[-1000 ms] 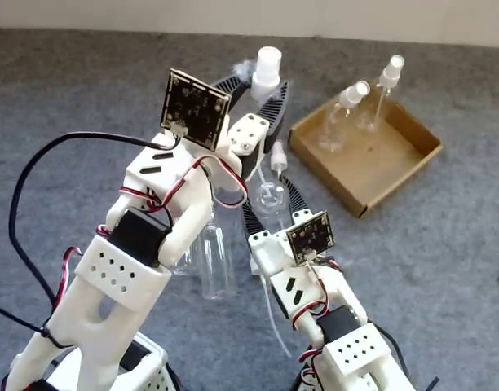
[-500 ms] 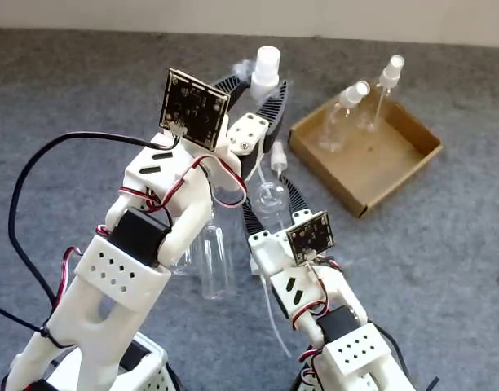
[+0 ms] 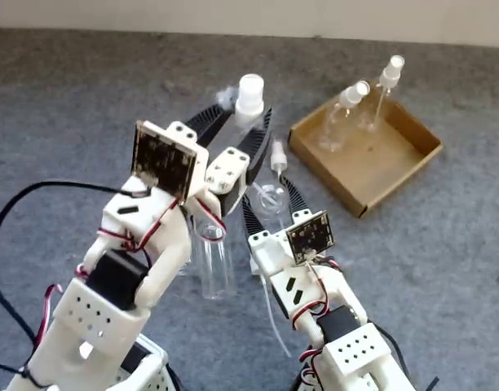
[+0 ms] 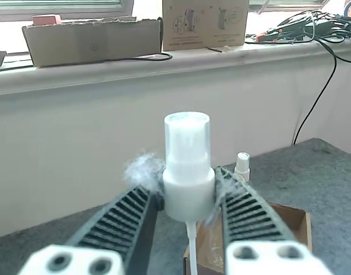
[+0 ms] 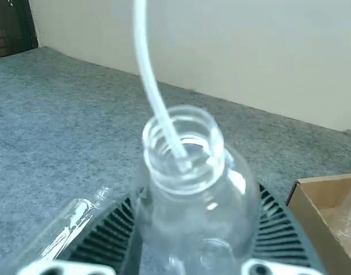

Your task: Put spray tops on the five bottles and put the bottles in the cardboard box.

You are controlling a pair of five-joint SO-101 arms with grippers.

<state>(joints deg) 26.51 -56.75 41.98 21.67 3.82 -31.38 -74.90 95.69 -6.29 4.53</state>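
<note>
Leftward and toward 7 o'clock in the high view, the left arm has pulled back, carrying the spray top [image 3: 249, 91] with it; the right arm has kept its place. The left gripper [image 4: 188, 197] is clenched on the spray top's collar, its dip tube [image 5: 155, 97] running down into the mouth of the bottle [image 5: 190, 189]. The right gripper [image 3: 270, 189] grasps that bottle upright. At 2 o'clock from it lies the cardboard box [image 3: 400, 175], with two capped bottles [image 3: 341, 122] standing inside. An open bottle [image 3: 213, 257] lies on its side at 8 o'clock on the grey carpet [image 3: 78, 90]. Behind rises a white wall [image 4: 78, 143] under a sill [image 4: 106, 69] bearing a carton [image 4: 89, 40] and cables [image 4: 301, 26].
</note>
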